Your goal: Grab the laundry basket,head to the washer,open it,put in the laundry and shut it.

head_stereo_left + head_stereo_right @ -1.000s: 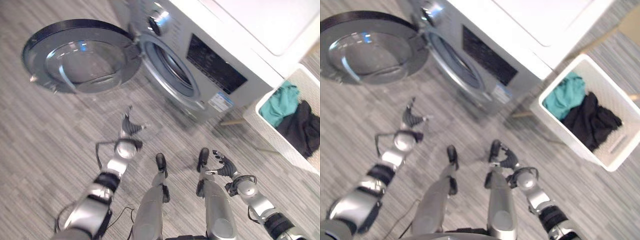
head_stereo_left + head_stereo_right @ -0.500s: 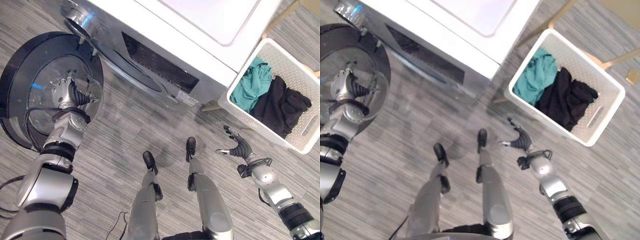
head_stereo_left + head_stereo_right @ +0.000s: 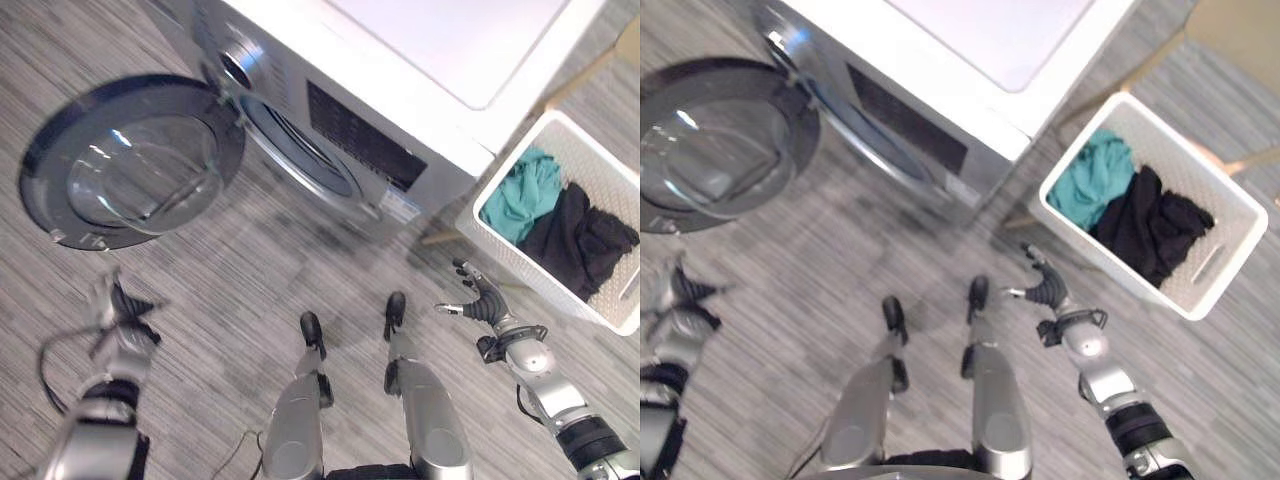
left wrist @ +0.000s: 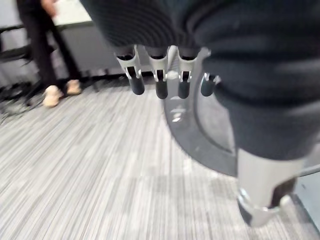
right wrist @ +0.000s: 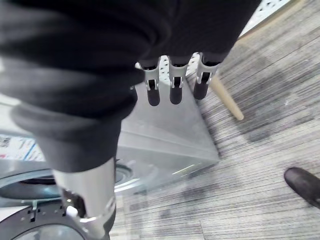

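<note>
Washer door (image 3: 130, 160) wide open — basket (image 3: 1200, 300) beside.

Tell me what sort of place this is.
Probably a laundry area, perhaps in a lab or office: a front-loading washer stands with its round door swung open, and a white laundry basket holding teal and black clothes sits beside it on a chair above grey striped flooring.

Left robot hand (image 3: 118, 312) and right robot hand (image 3: 487, 306) hang empty, fingers relaxed

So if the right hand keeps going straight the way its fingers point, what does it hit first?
Probably the washer: the open right hand points toward its near corner, with bare floor between. Depth is unclear.
</note>
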Tool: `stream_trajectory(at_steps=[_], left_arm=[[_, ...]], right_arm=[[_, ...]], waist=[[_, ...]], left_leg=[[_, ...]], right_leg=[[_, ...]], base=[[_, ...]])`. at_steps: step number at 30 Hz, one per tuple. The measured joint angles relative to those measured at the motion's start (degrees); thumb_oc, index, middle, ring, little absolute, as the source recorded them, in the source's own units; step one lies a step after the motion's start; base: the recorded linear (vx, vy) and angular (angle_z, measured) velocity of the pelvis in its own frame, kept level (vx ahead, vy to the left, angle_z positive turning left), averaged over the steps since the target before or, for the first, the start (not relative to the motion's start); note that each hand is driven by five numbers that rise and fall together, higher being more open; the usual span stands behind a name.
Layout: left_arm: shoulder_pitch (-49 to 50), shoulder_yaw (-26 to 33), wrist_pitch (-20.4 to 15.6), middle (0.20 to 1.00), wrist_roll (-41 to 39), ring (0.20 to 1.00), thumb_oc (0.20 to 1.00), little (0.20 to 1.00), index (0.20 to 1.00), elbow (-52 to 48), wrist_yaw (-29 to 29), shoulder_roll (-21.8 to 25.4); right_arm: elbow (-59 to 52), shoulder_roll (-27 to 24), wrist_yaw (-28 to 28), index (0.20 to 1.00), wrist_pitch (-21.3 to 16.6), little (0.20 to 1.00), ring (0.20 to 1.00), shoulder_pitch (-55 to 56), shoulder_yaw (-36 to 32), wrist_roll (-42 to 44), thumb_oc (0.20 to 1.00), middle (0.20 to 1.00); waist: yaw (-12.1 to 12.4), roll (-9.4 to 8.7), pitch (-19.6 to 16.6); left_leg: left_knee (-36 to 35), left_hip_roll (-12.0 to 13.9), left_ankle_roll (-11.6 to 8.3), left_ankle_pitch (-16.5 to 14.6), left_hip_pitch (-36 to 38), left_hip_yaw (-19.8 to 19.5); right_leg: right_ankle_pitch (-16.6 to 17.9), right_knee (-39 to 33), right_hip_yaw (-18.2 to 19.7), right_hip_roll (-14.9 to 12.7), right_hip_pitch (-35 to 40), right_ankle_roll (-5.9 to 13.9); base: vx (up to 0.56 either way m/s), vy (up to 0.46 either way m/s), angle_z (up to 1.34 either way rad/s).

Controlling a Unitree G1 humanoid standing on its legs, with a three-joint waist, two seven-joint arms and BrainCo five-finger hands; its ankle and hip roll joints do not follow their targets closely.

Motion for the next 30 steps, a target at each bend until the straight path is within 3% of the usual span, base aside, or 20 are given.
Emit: stream_trajectory(at_steps=[3, 5, 6, 8, 9, 10, 12, 13, 15, 17, 18, 20, 21, 24, 26, 27, 30], left_arm=[[7.7, 1.4, -0.1, 1.000, -4.1, 1.000, 1.000, 1.000, 1.000, -6.2, 0.5, -6.1], [14.0, 2.0, -1.3, 1.000, -6.4, 1.000, 1.000, 1.000, 1.000, -10.6, -0.1, -11.2], [16.3, 1.8, -1.4, 1.000, -6.6, 1.000, 1.000, 1.000, 1.000, -10.8, -0.5, -13.0], [20.5, 1.9, -1.6, 1.000, -6.7, 1.000, 1.000, 1.000, 1.000, -11.1, -1.1, -16.1], [21.8, 1.8, -2.0, 1.000, -7.2, 1.000, 1.000, 1.000, 1.000, -10.3, -1.6, -17.0], [22.4, 1.6, -2.1, 1.000, -8.9, 1.000, 1.000, 1.000, 1.000, -8.8, -2.4, -18.3], [22.8, -1.7, -2.9, 1.000, -8.9, 1.000, 1.000, 1.000, 1.000, -9.8, -4.7, -22.4], [22.9, -2.4, -3.0, 1.000, -8.9, 1.000, 1.000, 1.000, 1.000, -9.8, -5.6, -23.6], [22.5, -5.2, -3.0, 1.000, -8.9, 1.000, 1.000, 1.000, 1.000, -9.4, -7.5, -23.4], [22.8, -5.4, -3.0, 1.000, -8.9, 1.000, 1.000, 1.000, 1.000, -9.2, -8.9, -24.3], [22.8, -6.9, -3.2, 1.000, -8.9, 1.000, 1.000, 1.000, 1.000, -8.9, -9.7, -24.5], [22.2, -7.6, -3.6, 1.000, -8.9, 1.000, 1.000, 1.000, 1.000, -8.9, -10.5, -24.7], [22.0, -7.6, -3.8, 1.000, -8.9, 1.000, 1.000, 1.000, 1.000, -9.1, -10.6, -24.8], [22.4, -7.6, -4.1, 1.000, -8.9, 1.000, 1.000, 1.000, 1.000, -8.2, -10.7, -24.6], [22.6, -7.6, -4.2, 1.000, -8.9, 1.000, 1.000, 1.000, 1.000, -7.0, -10.7, -24.6], [23.0, -7.5, -4.2, 1.000, -8.9, 1.000, 1.000, 1.000, 1.000, -6.8, -10.7, -24.5], [24.0, -6.9, -4.4, 1.000, -8.9, 1.000, 1.000, 1.000, 1.000, -4.3, -10.8, -24.5]], right_arm=[[-0.9, 2.2, -0.1, 1.000, 1.3, 1.000, 1.000, 0.3, -3.9, -1.2, 1.000, 1.000], [-3.7, 2.0, 0.2, 1.000, 2.2, 1.000, 1.000, 1.1, -4.1, -4.7, 1.000, 1.000], [-4.3, 2.0, 0.2, 1.000, 2.2, 1.000, 1.000, 1.2, -3.9, -5.7, 1.000, 1.000], [-4.7, 1.9, 0.4, 1.000, 2.6, 1.000, 1.000, 2.2, -4.1, -8.3, 1.000, 1.000], [-4.6, 2.1, 0.6, 1.000, 2.7, 1.000, 1.000, 3.0, -3.8, -9.3, 1.000, 1.000], [-4.3, 1.6, 0.9, 1.000, 2.9, 1.000, 1.000, 4.8, -4.2, -9.9, 1.000, 1.000], [-3.7, 1.3, 1.3, 1.000, 3.9, 1.000, 1.000, 10.5, -6.8, -11.5, 1.000, 1.000], [-3.7, 0.5, 1.6, 1.000, 4.1, 1.000, 1.000, 11.3, -6.2, -11.7, 1.000, 1.000], [-4.1, 0.8, 2.4, 1.000, 4.5, 1.000, 1.000, 11.4, -7.0, -11.7, 1.000, 1.000], [-4.4, -1.2, 2.4, 1.000, 4.6, 1.000, 1.000, 11.2, -6.5, -11.8, 1.000, 1.000], [-4.5, -3.4, 2.4, 1.000, 4.9, 1.000, 1.000, 9.8, -5.1, -13.2, 1.000, 1.000], [-5.2, -4.8, 2.4, 1.000, 4.9, 1.000, 1.000, 8.4, -4.6, -14.0, 1.000, 1.000], [-5.5, -5.5, 2.4, 1.000, 4.9, 1.000, 1.000, 7.7, -3.9, -14.1, 1.000, 1.000], [-5.0, -5.5, 2.5, 1.000, 5.0, 1.000, 1.000, 6.8, -1.3, -16.2, 1.000, 1.000], [-3.1, -5.4, 2.5, 1.000, 4.9, 1.000, 1.000, 5.4, 0.5, -16.4, 1.000, 1.000], [-1.5, -5.4, 2.5, 1.000, 4.9, 1.000, 1.000, 4.7, 1.2, -17.6, 1.000, 1.000], [-1.2, -5.7, 2.3, 1.000, 5.1, 1.000, 1.000, 4.2, 1.1, -21.0, 1.000, 1.000]], waist=[[1.0, -0.08, -0.1], [1.5, -0.81, -0.7], [1.4, -1.37, -2.6], [1.4, -0.88, -8.0], [1.5, -1.07, -10.3], [0.3, -1.11, -13.1], [-1.6, 2.40, -15.9], [-1.5, 2.63, -16.2], [-1.6, 2.53, -16.5], [-1.4, 2.72, -16.8], [-1.1, 2.06, -17.1], [-1.1, 1.50, -17.1], [-1.1, 1.65, -17.2], [-0.4, 1.65, -17.7], [1.3, 1.69, -17.7], [1.7, 2.09, -17.9], [1.4, 2.96, -18.2]], left_leg=[[0.0, -0.9, 0.06, -1.6, 4.1, 2.1], [-0.1, -0.6, 0.77, -3.0, 9.3, 6.9], [0.0, 0.0, 0.50, -4.0, 10.6, 9.4], [0.3, 2.3, 0.25, -5.0, 12.1, 13.4], [0.4, 2.8, -0.29, -5.5, 13.3, 15.3], [1.8, 4.4, -1.80, -6.8, 15.5, 15.5], [5.2, 7.3, -2.86, -7.6, 15.5, 13.6], [8.0, 8.1, -2.84, -7.4, 15.3, 12.4], [23.7, 12.2, -3.76, -6.3, 7.6, 10.8], [29.5, 13.7, -5.15, -3.0, 6.6, 7.0], [30.2, 10.7, -7.25, -5.9, 5.2, 0.2], [27.7, 6.6, -6.62, -7.0, 2.3, -3.5], [25.1, 5.1, -6.20, -6.7, 1.1, -3.0], [9.4, 2.7, -5.06, -5.6, 2.2, -5.4], [2.9, 1.1, -5.10, -4.1, 2.6, -11.4], [2.6, 0.1, -4.31, -3.2, 0.9, -13.7], [1.6, -0.8, -1.96, -0.6, 2.1, -13.5]], right_leg=[[-1.8, 2.9, 2.1, -0.5, 1.4, 0.80], [-3.7, 5.8, 1.9, -1.7, 2.6, 0.44], [-5.0, 6.1, -1.2, -2.5, 2.8, 0.31], [-7.1, 9.7, -13.5, -5.2, 2.5, 0.55], [-8.0, 11.7, -18.6, -7.1, 2.6, 1.30], [-7.4, 12.1, -21.3, -7.8, 5.2, 1.10], [-11.6, 14.6, -17.4, -3.9, 5.5, -1.28], [-12.4, 15.1, -16.3, -3.3, 5.4, -1.26], [-14.1, 15.0, -12.9, -2.0, 5.7, -2.55], [-13.3, 11.8, -11.9, -0.3, 8.6, -3.71], [-13.3, 9.7, -9.8, 0.5, 10.0, -3.75], [-12.1, 7.8, -9.5, 0.7, 10.9, -5.16], [-11.7, 7.1, -9.4, 1.0, 11.1, -5.22], [-11.3, 2.5, -7.3, 3.8, 14.2, -4.41], [-10.9, 1.5, -4.9, 5.6, 14.6, -4.21], [-10.7, 0.9, -4.1, 6.5, 14.7, -4.48], [-10.2, -0.1, -2.3, 8.0, 15.8, -5.11]], base=[[0.17, 0.048, -0.40], [0.22, -0.037, -0.90], [0.28, -0.174, -1.16], [0.17, -0.202, -1.15], [0.28, -0.402, -1.07], [0.28, -0.407, -0.79], [0.24, -0.463, -0.22], [0.16, -0.423, -0.37], [0.09, -0.170, -0.47], [0.08, -0.076, -0.52], [0.00, -0.018, -0.63], [0.13, 0.028, -0.47], [0.24, 0.060, -0.19], [0.16, 0.062, -0.32], [0.13, 0.137, -0.78], [0.13, 0.162, -0.67], [0.07, 0.222, -0.43]])
